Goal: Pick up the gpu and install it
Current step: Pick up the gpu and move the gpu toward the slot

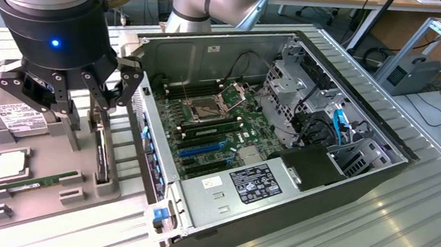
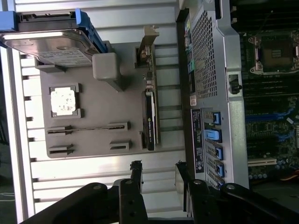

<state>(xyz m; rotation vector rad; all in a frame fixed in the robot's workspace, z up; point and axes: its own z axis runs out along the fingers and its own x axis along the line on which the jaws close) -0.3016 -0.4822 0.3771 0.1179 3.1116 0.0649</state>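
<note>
The gpu stands on its edge in a slot of the grey holder tray, its black cooler on one face and its metal bracket at one end. In the exterior view the gpu shows as a thin dark edge beside the open computer case. My gripper hangs above the tray, over the card's end and apart from it. In the wrist view my gripper is open, with nothing between its fingertips. The motherboard's blue and black card slots lie bare inside the case.
On the same tray lie a silver hard drive, a processor and a thin RAM stick. A grey post rises from the tray near the card. The case wall stands close to the card's side.
</note>
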